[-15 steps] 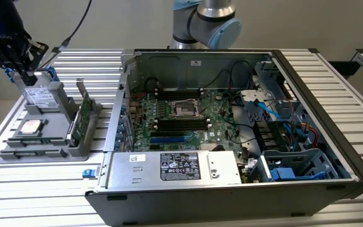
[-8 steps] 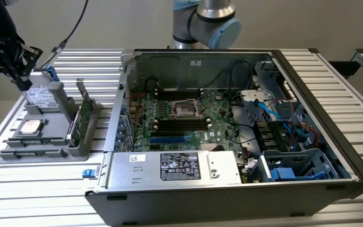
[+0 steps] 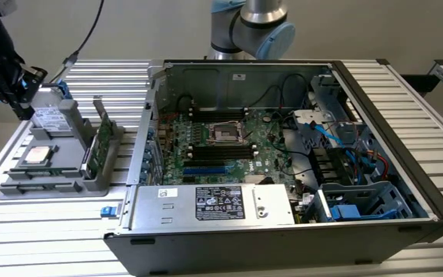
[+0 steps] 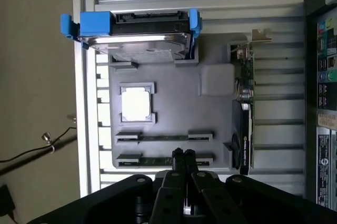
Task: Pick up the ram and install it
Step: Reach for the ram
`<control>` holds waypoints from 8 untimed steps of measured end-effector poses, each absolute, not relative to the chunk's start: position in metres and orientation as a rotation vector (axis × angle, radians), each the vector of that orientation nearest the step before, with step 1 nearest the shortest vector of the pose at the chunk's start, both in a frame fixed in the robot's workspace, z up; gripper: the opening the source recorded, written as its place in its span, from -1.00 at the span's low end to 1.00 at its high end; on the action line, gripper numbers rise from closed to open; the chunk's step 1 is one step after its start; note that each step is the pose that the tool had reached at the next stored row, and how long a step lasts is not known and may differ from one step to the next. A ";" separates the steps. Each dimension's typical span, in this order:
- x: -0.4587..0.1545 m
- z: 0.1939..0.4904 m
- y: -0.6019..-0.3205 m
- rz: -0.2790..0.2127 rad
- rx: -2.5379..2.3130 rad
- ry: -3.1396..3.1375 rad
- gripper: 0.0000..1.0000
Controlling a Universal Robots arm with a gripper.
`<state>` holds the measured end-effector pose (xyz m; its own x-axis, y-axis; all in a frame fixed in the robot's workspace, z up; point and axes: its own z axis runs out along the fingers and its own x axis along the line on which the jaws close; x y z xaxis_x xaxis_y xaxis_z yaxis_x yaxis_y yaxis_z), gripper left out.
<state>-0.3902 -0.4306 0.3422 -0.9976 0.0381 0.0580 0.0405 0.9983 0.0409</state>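
Ram [image 4: 152, 160], long narrow green stick, seen edge-on, standing on its long edge, seated in the outermost slot along one end edge of grey tray [image 4: 174, 108]

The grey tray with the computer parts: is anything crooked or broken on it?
Nothing stands out. On the grey tray, the ram sticks, the silver chip, the drive and the green card each sit squarely in their own holders, with no visible damage.
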 end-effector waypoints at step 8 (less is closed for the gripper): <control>-0.392 0.338 -0.431 -0.065 -0.049 -3.083 -0.80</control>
<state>-0.3920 -0.4310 0.3383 -0.9978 0.0306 0.0580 0.0330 0.9986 0.0409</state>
